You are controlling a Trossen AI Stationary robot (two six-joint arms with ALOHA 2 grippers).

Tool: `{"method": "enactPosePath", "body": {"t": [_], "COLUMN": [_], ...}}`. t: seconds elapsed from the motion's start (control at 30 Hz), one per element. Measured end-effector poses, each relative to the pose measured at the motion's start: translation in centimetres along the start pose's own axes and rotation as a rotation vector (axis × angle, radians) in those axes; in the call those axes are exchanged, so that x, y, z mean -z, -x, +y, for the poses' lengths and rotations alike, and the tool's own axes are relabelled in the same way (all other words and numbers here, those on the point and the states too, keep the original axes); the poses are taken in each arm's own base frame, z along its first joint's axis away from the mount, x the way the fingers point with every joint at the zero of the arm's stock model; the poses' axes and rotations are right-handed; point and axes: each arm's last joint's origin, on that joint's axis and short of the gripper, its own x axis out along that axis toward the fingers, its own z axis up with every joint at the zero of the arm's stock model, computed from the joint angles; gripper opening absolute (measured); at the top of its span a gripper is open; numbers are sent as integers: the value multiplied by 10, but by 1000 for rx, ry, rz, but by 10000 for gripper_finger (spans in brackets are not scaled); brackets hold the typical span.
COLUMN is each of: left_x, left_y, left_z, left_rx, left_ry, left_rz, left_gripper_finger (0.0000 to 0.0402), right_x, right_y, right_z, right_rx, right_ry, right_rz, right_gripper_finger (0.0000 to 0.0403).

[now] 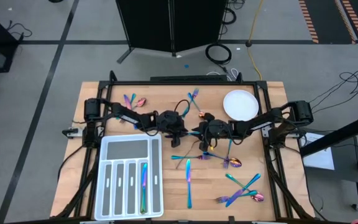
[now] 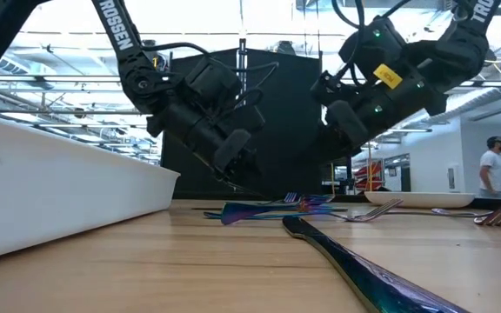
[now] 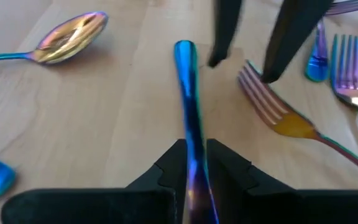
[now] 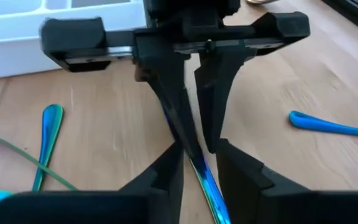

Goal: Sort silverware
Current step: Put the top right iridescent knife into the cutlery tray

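Observation:
Rainbow silverware lies scattered flat on the wooden table: a knife (image 1: 189,182), a crossed cluster (image 1: 241,191), spoons (image 1: 133,101) and a fork (image 1: 194,96). One piece (image 1: 143,186) lies in the white tray (image 1: 129,148). Both grippers meet at the table's middle. My left gripper (image 3: 194,158) is shut on a slim blue piece (image 3: 188,93). My right gripper (image 4: 201,177) is open and faces it. In the right wrist view the blue piece (image 4: 205,183) runs into the gap between its fingers. Whether they touch it, I cannot tell. My left gripper pinches the slim blue piece between its two fingers, which lie along it; the shaft (image 3: 192,134) comes straight out between them. Its rounded free end (image 3: 184,50) points toward my right gripper. The gripper hides the held part and the other end.
The round white plate (image 1: 240,104) sits on the far right of the table. A coppery spoon (image 3: 73,34) and two forks (image 3: 278,112) (image 3: 347,74) lie close around the grippers. The tray fills the near left. A person (image 2: 494,165) stands far off in the room.

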Motion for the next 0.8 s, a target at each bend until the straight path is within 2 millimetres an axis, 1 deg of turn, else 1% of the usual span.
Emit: {"method": "enactPosePath", "body": {"t": [0.13, 0.27, 0.4, 0.47, 0.53, 0.67, 0.8], "left_x": [0, 0, 1, 2, 2, 2, 2], "left_y": [0, 0, -2, -3, -3, -3, -3], "left_z": [-1, 0, -2, -4, -6, -7, -7], "left_rx": [-15, -52, -47, -42, -37, -35, -36], "left_ry": [19, 18, 16, 13, 9, 8, 0], "left_rz": [-1, 0, 3, 10, 11, 11, 10], "left_gripper_finger": [99, 131, 139, 140, 140, 140, 140], "right_x": [1, 2, 7, 10, 13, 24, 35], "right_y": [0, 0, 0, 1, 3, 8, 13], "right_z": [0, 0, -1, -3, -5, -8, -10], "right_rx": [2, 3, 25, 67, 109, 141, 165], "right_ry": [1, -6, -11, -31, -53, -123, -199], "right_rz": [11, 20, 66, 70, 53, 10, -4], "right_gripper_finger": [96, 97, 92, 83, 66, 12, 4]}}
